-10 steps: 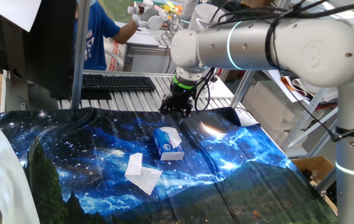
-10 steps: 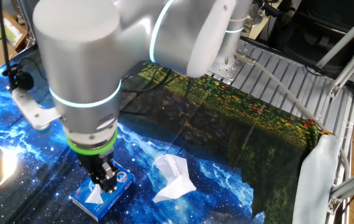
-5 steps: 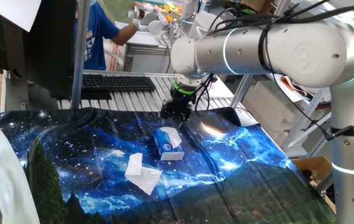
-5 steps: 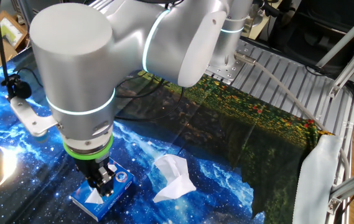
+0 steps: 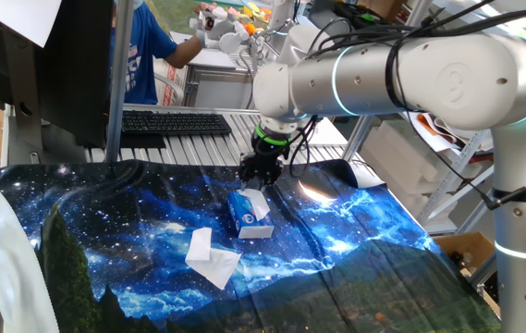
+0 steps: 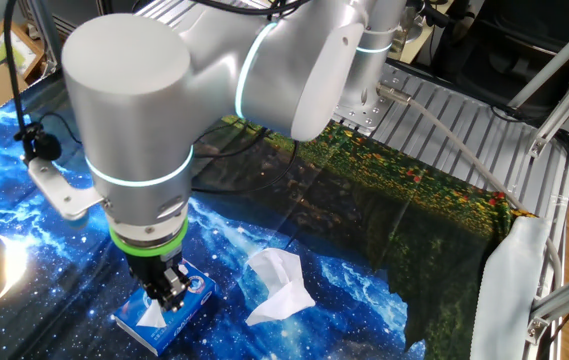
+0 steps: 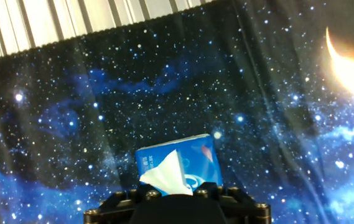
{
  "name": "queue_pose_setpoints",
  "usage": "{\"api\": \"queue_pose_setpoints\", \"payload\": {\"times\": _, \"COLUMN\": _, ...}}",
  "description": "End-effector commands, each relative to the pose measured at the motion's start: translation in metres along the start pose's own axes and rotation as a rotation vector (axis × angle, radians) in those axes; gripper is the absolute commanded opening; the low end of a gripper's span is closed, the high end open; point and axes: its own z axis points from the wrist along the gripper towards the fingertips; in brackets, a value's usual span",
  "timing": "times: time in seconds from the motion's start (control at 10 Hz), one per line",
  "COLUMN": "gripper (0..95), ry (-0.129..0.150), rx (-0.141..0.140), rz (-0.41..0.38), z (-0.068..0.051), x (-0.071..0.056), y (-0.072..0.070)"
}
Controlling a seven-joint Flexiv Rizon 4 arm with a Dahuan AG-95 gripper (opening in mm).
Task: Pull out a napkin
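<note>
The gripper hangs fingers-down directly over the small blue-and-white tissue box on the starry blue cloth. In the hand view the box sits just ahead of the black finger housing. A white tissue with a pointed corner rises from the box's slot toward the fingertips, close below them. Whether the fingers already touch it cannot be told. How far apart the fingers stand cannot be told either; both fixed views show them only as a dark cluster, holding nothing that can be seen.

The box's long side runs roughly up-down in the hand view, with the tissue standing near the middle of its top. Any coming grasp would likely be a short drop straight down onto that raised point.

To one side of the box, well apart from the gripper, the napkin lies loose and crumpled on the cloth. The arm bends in from beyond the box, its wrist turned vertical above it. Farther off, past the cloth's edge, a keyboard sits on the slatted table.
</note>
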Motion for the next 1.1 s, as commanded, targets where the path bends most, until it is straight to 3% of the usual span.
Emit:
{"api": "queue_pose_setpoints", "payload": {"times": 0.1, "gripper": 38.0, "ry": 0.006, "rx": -0.003, "rz": -0.003, "z": 0.002, "x": -0.002, "y": 0.001}}
{"api": "queue_pose_setpoints", "payload": {"times": 0.3, "gripper": 38.0, "ry": 0.006, "rx": -0.005, "rz": 0.0, "z": 0.007, "x": -0.002, "y": 0.0}}
{"api": "queue_pose_setpoints", "payload": {"times": 0.5, "gripper": 0.0, "ry": 0.008, "rx": -0.015, "rz": -0.053, "z": 0.01, "x": -0.003, "y": -0.002}}
{"api": "queue_pose_setpoints", "payload": {"times": 0.8, "gripper": 0.0, "ry": 0.018, "rx": -0.042, "rz": -0.086, "z": 0.005, "x": -0.002, "y": -0.005}}
{"api": "queue_pose_setpoints", "payload": {"times": 1.1, "gripper": 0.0, "ry": 0.038, "rx": -0.038, "rz": -0.112, "z": -0.01, "x": 0.0, "y": -0.001}}
